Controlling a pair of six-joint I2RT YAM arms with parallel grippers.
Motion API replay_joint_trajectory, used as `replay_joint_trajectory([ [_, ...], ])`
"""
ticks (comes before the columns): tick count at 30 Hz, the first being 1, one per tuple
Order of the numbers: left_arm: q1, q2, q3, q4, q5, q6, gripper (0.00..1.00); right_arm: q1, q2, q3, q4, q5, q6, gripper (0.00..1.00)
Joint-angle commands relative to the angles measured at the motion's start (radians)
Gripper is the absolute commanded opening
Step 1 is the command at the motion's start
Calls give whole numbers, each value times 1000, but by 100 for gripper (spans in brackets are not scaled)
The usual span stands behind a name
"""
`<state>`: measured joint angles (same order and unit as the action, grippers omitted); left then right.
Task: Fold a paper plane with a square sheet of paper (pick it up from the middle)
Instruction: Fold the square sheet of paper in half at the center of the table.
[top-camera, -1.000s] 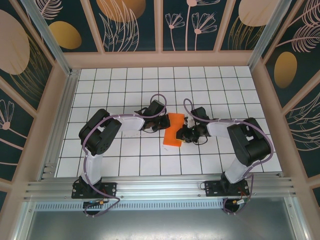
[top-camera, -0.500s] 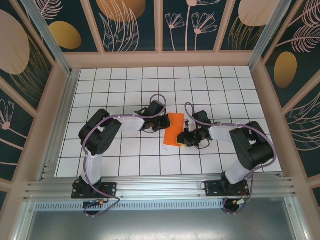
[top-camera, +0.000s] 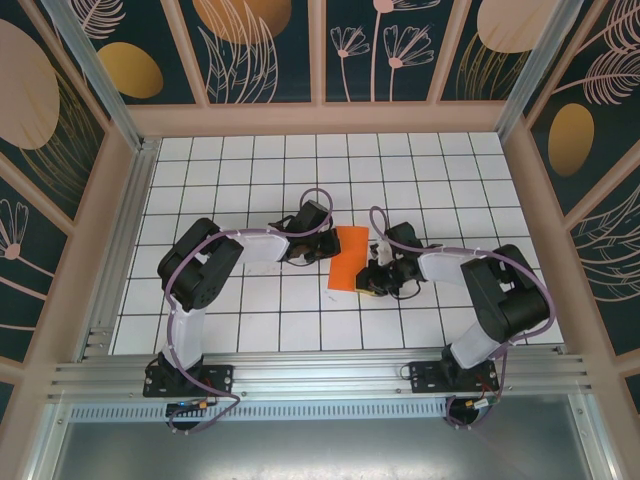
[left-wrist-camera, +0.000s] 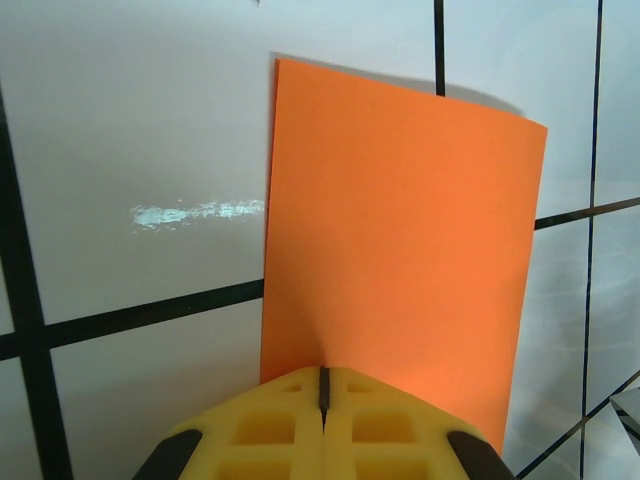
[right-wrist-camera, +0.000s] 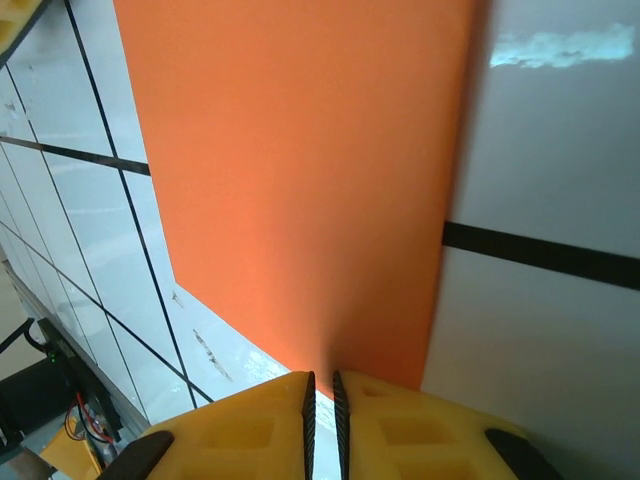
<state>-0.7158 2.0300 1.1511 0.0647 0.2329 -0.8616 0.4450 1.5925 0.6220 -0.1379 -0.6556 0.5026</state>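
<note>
Left end effector (top-camera: 322, 249) is clamped shut on the orange sheet of paper (top-camera: 349, 258), taking it at the long edge that faces the left side of the worktop (top-camera: 220, 170). In the left wrist view its yellow fingers (left-wrist-camera: 262, 430) meet flush, and the paper runs straight into the seam between them. Opposite it, the right end effector (top-camera: 373, 279) is at the sheet's near right corner, not gripping it. There the right fingers (right-wrist-camera: 250, 430) are slightly apart, with a visible gap between them. The sheet shows as a narrow rectangle, longer than it is wide, with flat faces and crisp corners. It sits about midway between the worktop's left and right edges, slightly nearer the near edge. A soft shadow lies on the white tiles along its far edge.
</note>
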Motion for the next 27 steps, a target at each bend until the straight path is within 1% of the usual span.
replay_joint_trajectory([
  [1, 7, 102, -51, -151, -125, -1, 1, 8, 24, -11, -70, 65, -18, 17],
  [3, 7, 102, -47, -153, -127, 3, 1, 8, -27, 23, -77, 55, -20, 17],
  [6, 8, 102, -22, -163, -144, 25, 1, -15, -115, 84, -66, 91, -14, 17],
  [9, 8, 98, 13, -170, -157, 67, 1, -61, -137, 119, -17, 145, 9, 17],
  [12, 7, 97, 51, -166, -146, 108, 2, -91, -87, 143, 33, 146, 5, 17],
  [19, 7, 114, 108, -179, -124, 184, 3, -99, 100, 268, 70, 106, -44, 16],
  [24, 7, 117, 141, -192, -117, 269, 3, -117, 210, 326, 104, 97, -27, 15],
  [27, 10, 103, 152, -191, -116, 285, 4, -125, 246, 329, 112, 112, -3, 14],
])
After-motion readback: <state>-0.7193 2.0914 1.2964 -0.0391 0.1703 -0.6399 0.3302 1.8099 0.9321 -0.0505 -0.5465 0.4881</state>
